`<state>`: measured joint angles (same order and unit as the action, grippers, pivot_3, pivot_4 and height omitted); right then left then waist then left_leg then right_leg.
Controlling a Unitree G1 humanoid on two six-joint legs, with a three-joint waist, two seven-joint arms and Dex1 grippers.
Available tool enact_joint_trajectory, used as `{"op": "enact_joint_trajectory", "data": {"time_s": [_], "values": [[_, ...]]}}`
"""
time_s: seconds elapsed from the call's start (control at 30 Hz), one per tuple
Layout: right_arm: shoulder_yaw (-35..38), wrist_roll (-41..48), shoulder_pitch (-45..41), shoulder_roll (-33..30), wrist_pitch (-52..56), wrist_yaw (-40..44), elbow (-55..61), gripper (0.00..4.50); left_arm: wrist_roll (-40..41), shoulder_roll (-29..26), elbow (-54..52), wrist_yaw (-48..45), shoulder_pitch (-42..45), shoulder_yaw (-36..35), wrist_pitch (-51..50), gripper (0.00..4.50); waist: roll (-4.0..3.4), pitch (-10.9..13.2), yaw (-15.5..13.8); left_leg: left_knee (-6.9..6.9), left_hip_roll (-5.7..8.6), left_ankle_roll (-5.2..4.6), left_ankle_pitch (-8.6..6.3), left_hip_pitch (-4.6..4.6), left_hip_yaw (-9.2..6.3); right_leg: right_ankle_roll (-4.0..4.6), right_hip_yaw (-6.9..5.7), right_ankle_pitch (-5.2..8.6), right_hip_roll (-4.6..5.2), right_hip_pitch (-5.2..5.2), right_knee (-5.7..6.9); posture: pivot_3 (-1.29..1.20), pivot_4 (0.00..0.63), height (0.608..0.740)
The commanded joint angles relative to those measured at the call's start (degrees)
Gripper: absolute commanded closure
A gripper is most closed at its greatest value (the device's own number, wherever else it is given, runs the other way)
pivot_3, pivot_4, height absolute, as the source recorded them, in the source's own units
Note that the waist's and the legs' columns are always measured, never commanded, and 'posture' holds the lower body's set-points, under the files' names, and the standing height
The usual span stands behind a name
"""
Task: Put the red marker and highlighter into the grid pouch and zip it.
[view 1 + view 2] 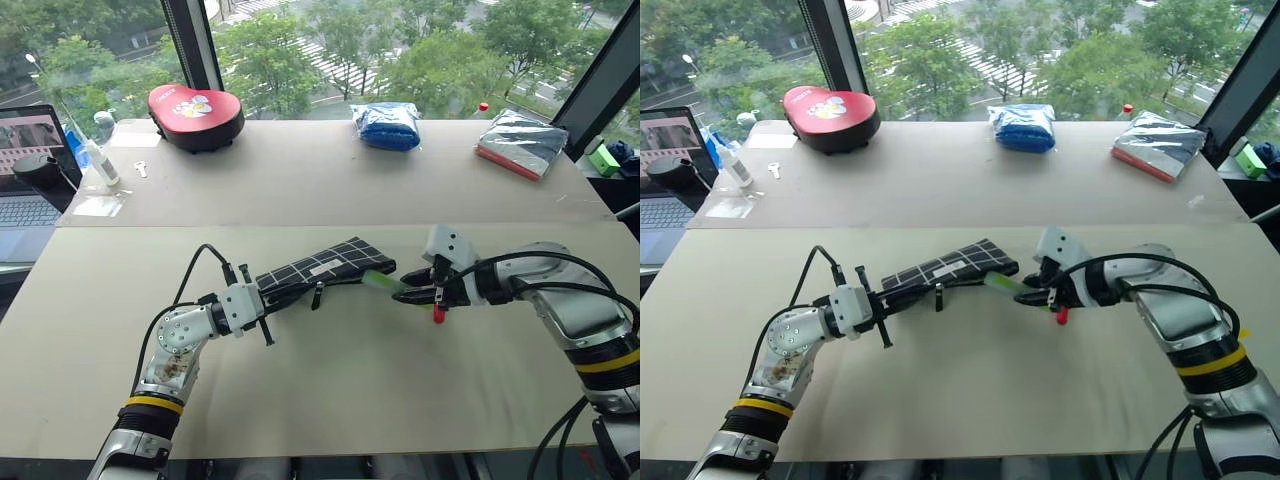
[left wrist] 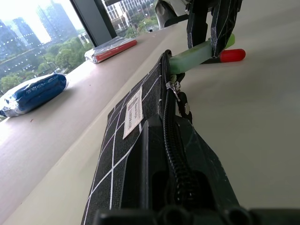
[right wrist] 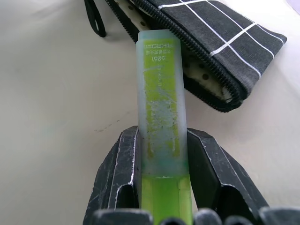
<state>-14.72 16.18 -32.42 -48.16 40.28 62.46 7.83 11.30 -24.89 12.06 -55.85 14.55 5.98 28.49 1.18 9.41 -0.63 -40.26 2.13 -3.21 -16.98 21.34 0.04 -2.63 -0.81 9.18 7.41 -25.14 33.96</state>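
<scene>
Near, left: left gripper (image 1: 262, 305) clamped on the near-left end of the pouch (image 1: 318, 267), lifting it slightly off the table (image 1: 330, 390); zipper open, pull strap (image 1: 317, 296) hanging. Near, right: right gripper (image 1: 418, 292) closed on the highlighter (image 1: 382, 284), its pale tip at the pouch's open right end; red marker (image 1: 438, 313) just below the fingers, grip on it unclear. Far, left to right: laptop (image 1: 25, 170), red case (image 1: 195, 117), blue bag (image 1: 387, 125), silver packet (image 1: 522, 143).
</scene>
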Motion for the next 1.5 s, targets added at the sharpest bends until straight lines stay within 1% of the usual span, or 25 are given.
{"op": "enact_joint_trajectory", "data": {"time_s": [0.03, 0.2, 0.3, 0.5, 0.6, 0.63, 0.67, 0.7, 0.83, 0.93, 1.03, 1.17, 1.3, 1.33, 1.4, 1.43, 1.47, 1.5], "values": [[-0.64, -2.0, -1.91, 0.91, -0.75, -0.72, 0.23, 3.48, 0.4, -0.38, -1.49, -0.31, -0.04, 0.18, 1.34, 4.5, 0.0, 0.0, 0.0, 0.0, 0.0, 0.0, 0.0, 0.0, 0.0, 0.0, 0.0, 0.0, 0.0, 0.0, 0.0, 0.0, 0.15, 0.74], [-5.51, -9.79, -4.2, 4.45, -3.26, -6.32, 1.8, 3.48, 0.75, -0.62, -1.27, -0.89, 0.22, 0.25, 1.13, 4.5, -0.01, 0.0, 0.17, 0.0, 0.0, 0.01, 0.0, 0.0, 0.0, 0.0, -0.01, 0.0, 0.0, -0.02, 0.02, 0.0, 0.15, 0.74], [-8.24, -14.62, -5.12, 5.47, -5.84, -8.5, 3.5, 3.48, 0.97, -0.76, -1.25, -1.25, 0.46, 0.12, 0.88, 4.5, -0.01, 0.0, 0.17, 0.01, 0.02, 0.02, 0.01, 0.02, 0.0, 0.0, -0.01, 0.0, -0.01, -0.08, 0.03, 0.0, 0.15, 0.74], [-9.2, -18.36, -4.45, 8.44, -9.57, -11.12, 7.85, 3.48, 1.23, -1.06, -1.43, -1.59, 0.83, -0.07, 0.38, 4.5, 0.0, 0.0, 0.15, 0.01, 0.04, 0.04, 0.02, 0.04, 0.0, 0.0, -0.02, 0.0, 0.0, -0.08, 0.02, 0.0, 0.15, 0.74], [-9.47, -20.77, -2.87, 10.42, -16.6, -13.9, 8.28, 3.48, 1.51, -1.07, -1.59, -1.48, 0.96, -0.28, -0.06, 4.5, 0.0, 0.0, 0.12, 0.0, 0.05, 0.04, 0.02, 0.04, -0.01, 0.0, -0.03, 0.0, -0.01, -0.08, 0.02, 0.0, 0.15, 0.74], [-9.48, -21.11, -1.8, 11.23, -20.38, -14.78, 8.65, 3.48, 1.57, -1.1, -1.65, -1.45, 0.94, -0.32, -0.14, 4.5, 0.0, 0.0, 0.12, 0.0, 0.05, 0.05, 0.03, 0.04, -0.01, 0.0, -0.04, 0.0, -0.01, -0.07, 0.02, 0.0, 0.15, 0.74], [-9.81, -21.5, -0.53, 11.51, -21.09, -15.02, 9.24, 3.48, 1.64, -1.14, -1.77, -1.42, 0.88, -0.38, -0.24, 4.5, 0.0, 0.0, 0.14, 0.01, 0.06, 0.05, 0.03, 0.04, -0.01, 0.0, -0.05, 0.0, -0.01, -0.07, 0.02, 0.0, 0.15, 0.74], [-10.32, -22.8, 0.49, 11.38, -24.4, -15.49, 8.92, 3.48, 1.74, -1.15, -1.8, -1.36, 0.89, -0.48, -0.37, 4.5, 0.0, 0.0, 0.14, 0.01, 0.06, 0.06, 0.03, 0.04, -0.01, 0.0, -0.06, 0.0, -0.01, -0.08, 0.02, 0.0, 0.15, 0.74], [-12.59, -29.94, 2.47, 10.56, -36.12, -18.66, 4.15, 3.48, 2.04, -1.19, -1.79, -1.33, 1.19, -0.82, -0.82, 4.5, 0.0, 0.0, 0.26, 0.0, 0.09, 0.1, 0.06, 0.04, 0.02, 0.0, -0.04, 0.0, -0.02, -0.07, 0.03, 0.0, 0.15, 0.74], [-13.85, -36.23, 1.86, 10.54, -43.05, -23.01, -2.65, 3.48, 2.33, -1.05, -1.92, -1.23, 1.67, -1.0, -1.34, 4.5, 0.0, 0.0, 0.36, 0.0, 0.1, 0.11, 0.06, -0.01, 0.04, 0.0, -0.04, 0.0, -0.02, -0.04, 0.03, 0.0, 0.15, 0.74], [-14.54, -40.64, 1.22, 10.68, -49.58, -26.64, -7.2, 3.48, 2.35, -0.94, -2.01, -1.19, 1.93, -0.99, -1.55, 4.5, 0.0, 0.0, 0.51, 0.02, 0.1, 0.16, 0.09, -0.04, 0.04, 0.0, -0.04, 0.0, -0.05, -0.04, 0.03, 0.0, 0.15, 0.74], [-12.99, -42.53, 0.47, 12.05, -54.91, -30.77, -11.03, 3.48, 2.78, -0.5, -2.03, -0.82, 2.38, -1.44, -2.12, 4.5, 0.0, 0.0, 0.74, 0.03, 0.11, 0.2, 0.12, -0.04, 0.04, 0.0, -0.03, 0.0, -0.09, -0.03, 0.03, 0.0, 0.15, 0.74], [-11.91, -41.82, 0.28, 12.8, -57.19, -30.73, -12.95, 3.48, 3.22, -0.04, -2.21, -0.41, 2.58, -1.76, -2.93, 4.5, 0.0, 0.0, 0.87, 0.03, 0.06, 0.2, 0.12, -0.04, 0.04, 0.0, -0.01, 0.0, -0.09, -0.03, 0.03, 0.0, 0.15, 0.74], [-11.61, -41.56, 0.28, 12.93, -57.39, -30.56, -13.18, 2.48, 3.28, 0.03, -2.29, -0.35, 2.59, -1.79, -3.08, 4.5, 0.0, 0.0, 0.88, 0.03, 0.06, 0.19, 0.12, -0.04, 0.04, 0.0, -0.01, 0.0, -0.09, -0.03, 0.03, 0.0, 0.15, 0.74], [-11.01, -40.67, 0.36, 12.98, -57.46, -29.66, -13.45, 2.07, 3.38, 0.16, -2.31, -0.27, 2.66, -1.8, -3.28, 4.5, 0.0, 0.0, 0.9, 0.03, 0.06, 0.16, 0.1, -0.04, 0.04, 0.0, -0.01, 0.0, -0.09, -0.02, 0.03, 0.0, 0.15, 0.74], [-10.74, -40.49, 0.44, 12.98, -57.28, -29.27, -13.51, 1.64, 3.42, 0.2, -2.24, -0.24, 2.72, -1.8, -3.33, 4.5, 0.0, 0.0, 0.92, 0.03, 0.06, 0.15, 0.09, -0.04, 0.04, 0.0, -0.01, 0.0, -0.09, -0.02, 0.03, 0.0, 0.15, 0.74], [-10.42, -40.47, 0.45, 12.88, -57.26, -29.08, -13.63, 1.35, 3.44, 0.23, -2.21, -0.22, 2.76, -1.8, -3.35, 4.5, 0.0, 0.0, 0.92, 0.03, 0.06, 0.15, 0.09, -0.04, 0.04, 0.0, 0.0, 0.0, -0.09, -0.02, 0.03, 0.0, 0.15, 0.74], [-9.9, -39.89, 0.41, 12.81, -57.19, -28.62, -13.83, 1.21, 3.42, 0.27, -2.15, -0.19, 2.83, -1.8, -3.37, 4.5, 0.0, 0.0, 0.91, 0.03, 0.06, 0.14, 0.09, -0.04, 0.04, 0.0, -0.01, 0.0, -0.09, -0.02, 0.03, 0.0, 0.15, 0.74]]}}
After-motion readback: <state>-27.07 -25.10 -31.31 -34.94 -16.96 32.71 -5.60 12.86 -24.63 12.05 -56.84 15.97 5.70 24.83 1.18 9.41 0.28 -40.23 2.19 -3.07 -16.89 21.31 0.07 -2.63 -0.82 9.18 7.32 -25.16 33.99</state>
